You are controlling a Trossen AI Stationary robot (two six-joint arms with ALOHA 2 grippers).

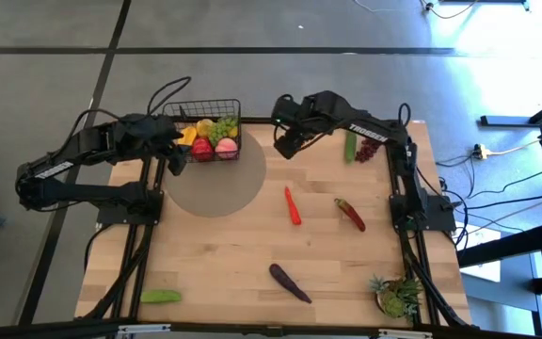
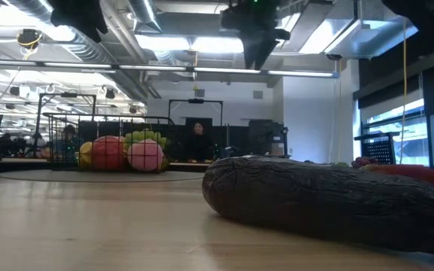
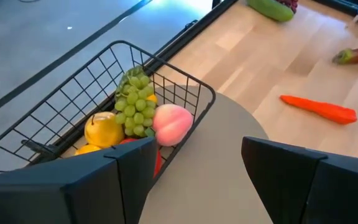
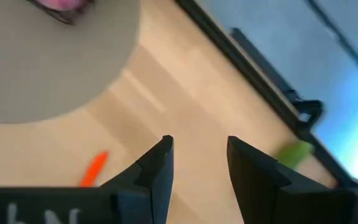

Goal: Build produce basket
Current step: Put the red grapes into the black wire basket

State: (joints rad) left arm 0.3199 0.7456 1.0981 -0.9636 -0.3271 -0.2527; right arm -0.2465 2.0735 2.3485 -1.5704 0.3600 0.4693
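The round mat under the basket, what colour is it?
Plain grey, no pattern. The mat shows best in the high view, with the basket at its far edge.

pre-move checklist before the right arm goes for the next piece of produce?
1. Right gripper empty: ok, fingers apart with nothing between them, hanging above bare table right of the basket.
2. Left gripper clear: ok, open, holding nothing, at the basket's left side.
3. Basket in place: ok, upright on the grey mat, with the grapes, peach and yellow fruit inside.
4. Room left in basket: cannot tell.
5. Nearest pieces reachable: ok, orange chili and cucumber lie free on the table.
6. Red chili and eggplant unobstructed: ok.
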